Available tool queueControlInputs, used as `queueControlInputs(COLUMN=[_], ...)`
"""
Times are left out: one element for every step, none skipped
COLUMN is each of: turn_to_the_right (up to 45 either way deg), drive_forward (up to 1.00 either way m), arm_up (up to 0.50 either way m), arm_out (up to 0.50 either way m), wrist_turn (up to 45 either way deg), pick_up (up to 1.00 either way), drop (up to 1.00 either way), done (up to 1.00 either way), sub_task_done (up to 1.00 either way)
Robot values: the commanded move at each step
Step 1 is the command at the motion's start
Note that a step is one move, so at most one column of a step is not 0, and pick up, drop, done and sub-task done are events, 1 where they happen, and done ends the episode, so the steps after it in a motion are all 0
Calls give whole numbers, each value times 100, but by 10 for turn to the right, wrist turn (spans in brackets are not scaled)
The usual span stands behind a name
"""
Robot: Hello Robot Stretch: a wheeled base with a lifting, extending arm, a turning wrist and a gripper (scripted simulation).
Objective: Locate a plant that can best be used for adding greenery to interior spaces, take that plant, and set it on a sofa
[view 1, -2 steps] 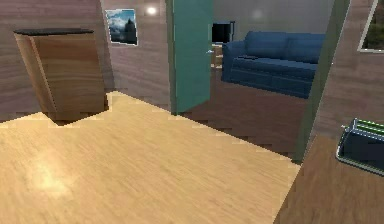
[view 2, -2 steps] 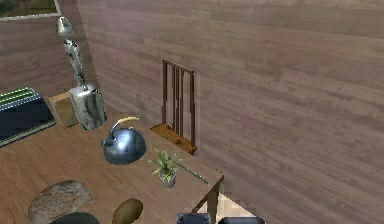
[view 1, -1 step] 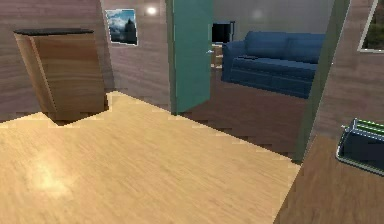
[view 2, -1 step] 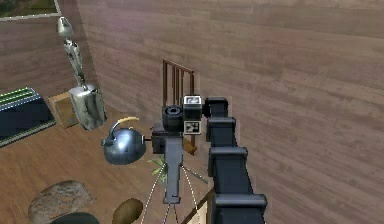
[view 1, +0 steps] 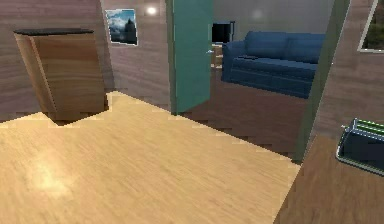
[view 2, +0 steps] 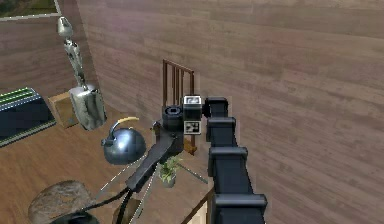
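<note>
The forward view looks across a wooden floor to a blue sofa, seen through a doorway past a teal door. A wooden cabinet stands at that view's left, and a picture hangs on the wall. A corner of the table juts in at the bottom right. A flat dark thing with a green top lies at the table's far edge.

The arm side view adds the arm and the gripper over the table. A small green plant shows at the gripper, near the table's edge beside the arm. I cannot tell the gripper's state or whether it holds anything. A silvery kettle sits just beside it, with a chair beyond.
</note>
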Motion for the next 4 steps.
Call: queueControlInputs(turn_to_the_right=[0, 0, 0, 0], drive_forward=[0, 0, 0, 0], arm_up=[0, 0, 0, -30], arm_out=[0, 0, 0, 0], wrist_turn=[450, 450, 270, 0], pick_up=[0, 0, 0, 0], drop=[0, 0, 0, 0], done=[0, 0, 0, 0], sub_task_done=[0, 0, 0, 0])
